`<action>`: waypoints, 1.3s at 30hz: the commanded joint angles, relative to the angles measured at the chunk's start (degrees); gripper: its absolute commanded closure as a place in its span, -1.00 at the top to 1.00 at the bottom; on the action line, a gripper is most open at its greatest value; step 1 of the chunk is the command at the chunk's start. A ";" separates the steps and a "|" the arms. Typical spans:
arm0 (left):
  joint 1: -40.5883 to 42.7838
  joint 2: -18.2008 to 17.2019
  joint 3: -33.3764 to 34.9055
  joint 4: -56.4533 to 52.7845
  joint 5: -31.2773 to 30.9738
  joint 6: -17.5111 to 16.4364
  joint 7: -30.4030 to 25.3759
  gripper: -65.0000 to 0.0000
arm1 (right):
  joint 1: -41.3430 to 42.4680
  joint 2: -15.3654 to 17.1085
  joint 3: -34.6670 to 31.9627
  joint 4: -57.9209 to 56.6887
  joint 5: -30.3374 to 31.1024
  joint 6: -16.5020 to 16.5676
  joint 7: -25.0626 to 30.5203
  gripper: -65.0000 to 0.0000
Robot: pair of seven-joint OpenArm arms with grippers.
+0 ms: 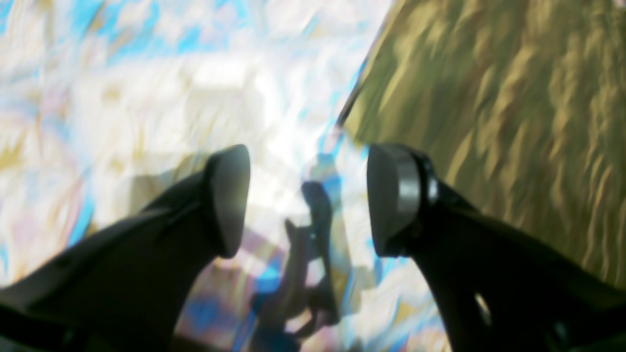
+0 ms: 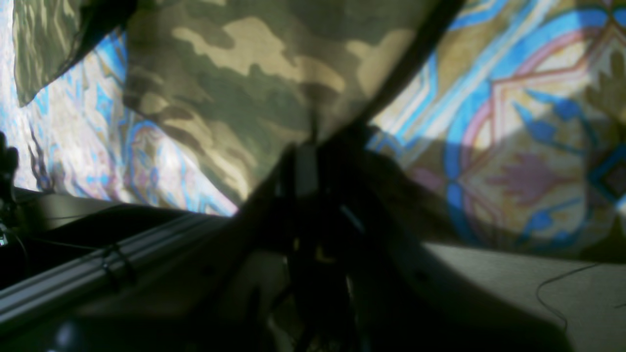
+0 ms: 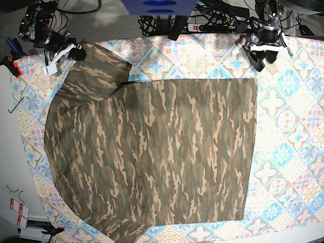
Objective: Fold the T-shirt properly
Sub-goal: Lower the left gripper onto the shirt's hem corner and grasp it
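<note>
The camouflage T-shirt [image 3: 152, 152] lies spread over most of the patterned tablecloth [image 3: 293, 126]. Its far left part [image 3: 96, 61] is drawn up toward my right gripper [image 3: 76, 51]. In the right wrist view my right gripper [image 2: 313, 146] is dark and shut on a fold of the T-shirt [image 2: 234, 73], which rises from the jaws. My left gripper [image 3: 261, 56] hovers over the tablecloth, just beyond the shirt's far right corner. In the left wrist view my left gripper [image 1: 308, 200] is open and empty, with the shirt's edge [image 1: 489, 122] just to its right.
Cables and a power strip [image 3: 217, 23] lie behind the table's far edge. A red clamp [image 3: 7, 63] grips the left edge. Bare tablecloth shows right of the shirt.
</note>
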 commanded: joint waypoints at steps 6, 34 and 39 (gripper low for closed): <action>-4.88 -0.61 -0.16 -1.13 0.05 -0.35 2.68 0.15 | -0.31 0.72 0.12 0.65 -0.57 0.12 -0.59 -1.00; -13.49 2.47 5.20 -10.88 2.43 -0.35 6.73 0.15 | -0.22 0.72 0.38 0.74 -0.57 0.12 -0.68 -1.00; -14.46 2.74 5.29 -13.08 2.34 -0.35 6.73 0.14 | -0.31 0.72 0.12 0.74 -0.57 0.12 -0.68 -1.00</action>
